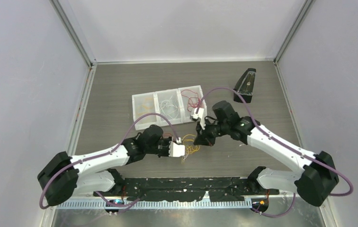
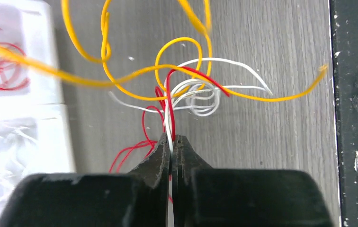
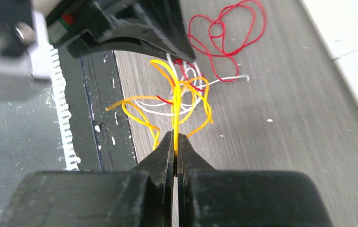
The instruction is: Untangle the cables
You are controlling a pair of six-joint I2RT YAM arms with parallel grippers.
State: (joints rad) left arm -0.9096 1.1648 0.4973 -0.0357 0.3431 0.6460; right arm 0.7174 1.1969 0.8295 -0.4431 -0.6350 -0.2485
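Note:
A tangle of thin red, white and yellow-orange cables [image 1: 191, 144] is held up off the table between my two grippers. In the left wrist view the tangle [image 2: 186, 85] spreads just ahead of my left gripper [image 2: 172, 138], which is shut on a white and a red strand. In the right wrist view my right gripper [image 3: 175, 137] is shut on a yellow-orange strand that runs up into the tangle [image 3: 179, 92]. A loose red loop [image 3: 227, 35] lies beyond it. In the top view the left gripper [image 1: 183, 147] is left of the tangle and the right gripper [image 1: 202, 138] is to its right.
A white tray [image 1: 156, 113] with three compartments stands behind the tangle; it holds yellow, white and red wires. A black wedge-shaped object [image 1: 246, 85] stands at the back right. A black strip [image 1: 186, 184] runs along the near table edge.

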